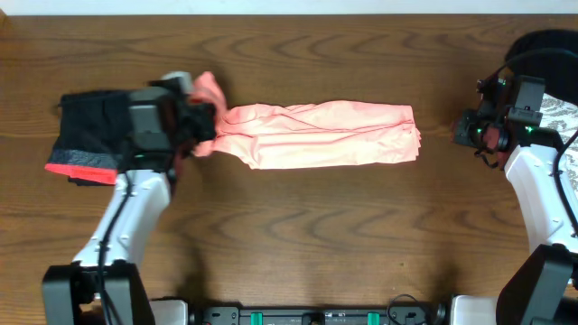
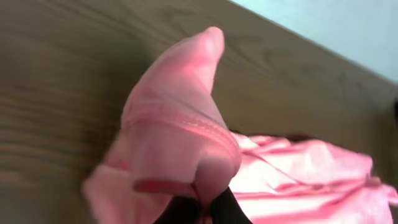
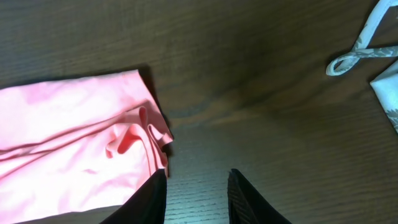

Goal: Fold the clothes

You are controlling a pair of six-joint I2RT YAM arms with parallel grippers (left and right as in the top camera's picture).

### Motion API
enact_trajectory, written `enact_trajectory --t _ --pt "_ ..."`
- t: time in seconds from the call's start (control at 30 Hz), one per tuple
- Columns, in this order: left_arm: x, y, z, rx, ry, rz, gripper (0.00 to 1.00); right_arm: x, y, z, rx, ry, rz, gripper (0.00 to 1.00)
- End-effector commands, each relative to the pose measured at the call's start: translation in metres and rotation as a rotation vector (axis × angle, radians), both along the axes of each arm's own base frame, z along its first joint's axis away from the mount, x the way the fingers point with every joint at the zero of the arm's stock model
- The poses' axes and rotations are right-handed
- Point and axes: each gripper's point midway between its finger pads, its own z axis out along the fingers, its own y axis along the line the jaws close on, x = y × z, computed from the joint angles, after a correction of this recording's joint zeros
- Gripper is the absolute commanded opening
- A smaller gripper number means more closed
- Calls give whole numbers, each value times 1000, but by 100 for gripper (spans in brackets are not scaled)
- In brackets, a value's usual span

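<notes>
While my left jaws clamp the raised end of the salmon-pink garment [image 1: 325,135] lying across the worktop [image 1: 298,235], my right jaws stand parted, empty, near its other end.

- Brown wooden table [image 1: 316,226] with dark, wavy grain, filling nearly the whole overhead view; grain in long streaks and ovals running left to right.
- Same tabletop [image 2: 56,68] blurred and olive-brown in the left wrist view, ending in a straight far edge.
- Same tabletop [image 3: 261,68] darker in the right wrist view, with fine grain lines and a soft shadow across the middle.
- Plain pale bluish-white surface [image 2: 348,25] beyond the table's far edge; also a thin light strip [image 1: 271,5] along the top of the overhead view.
- Black bar [image 1: 316,317] at the table's near edge, bottom middle, with small green pieces [image 1: 256,318] on it; finer detail too small to tell.
</notes>
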Motion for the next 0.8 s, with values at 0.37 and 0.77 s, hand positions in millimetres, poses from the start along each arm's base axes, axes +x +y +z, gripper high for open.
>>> enact_trajectory --t 0.37,0.77 --pt "1 -86 9 151 -107 -38 6 -5 12 -1 49 20 25 31" --pt "32 -128 13 36 -106 0 6 -14 14 -7 63 63 23 31"
